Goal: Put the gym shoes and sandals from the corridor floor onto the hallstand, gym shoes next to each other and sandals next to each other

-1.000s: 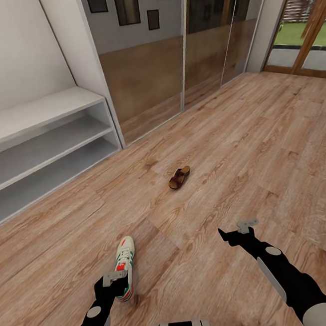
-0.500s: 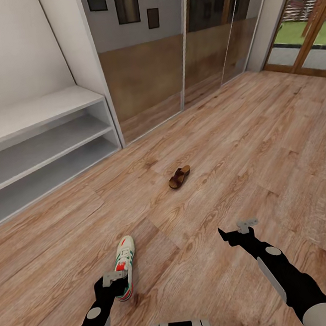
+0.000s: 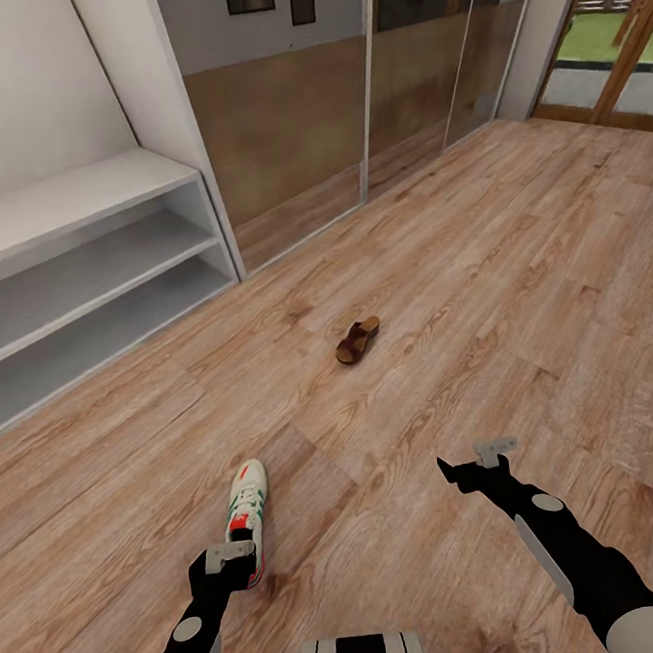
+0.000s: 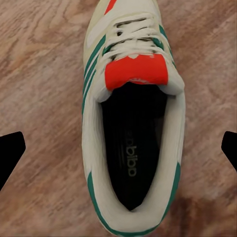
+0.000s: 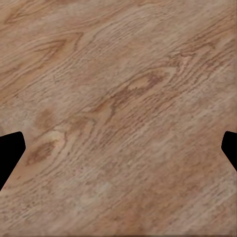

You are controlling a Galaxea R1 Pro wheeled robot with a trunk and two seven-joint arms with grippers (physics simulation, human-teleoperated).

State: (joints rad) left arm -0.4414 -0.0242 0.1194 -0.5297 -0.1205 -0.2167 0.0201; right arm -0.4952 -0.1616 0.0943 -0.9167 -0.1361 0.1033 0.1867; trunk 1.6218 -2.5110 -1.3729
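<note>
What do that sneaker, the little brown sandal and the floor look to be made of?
Gym shoe: seemingly matte off-white leather or synthetic, with woven laces. Sandal: probably brown leather, too small to confirm. Corridor floor: wood or wood-look planks with visible grain and knots.

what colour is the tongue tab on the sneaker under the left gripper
Red-orange, on the off-white gym shoe with green stripes; the left wrist view shows it best.

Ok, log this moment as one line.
left gripper: open over gym shoe | right gripper: open, above corridor floor | sandal: on floor
</note>
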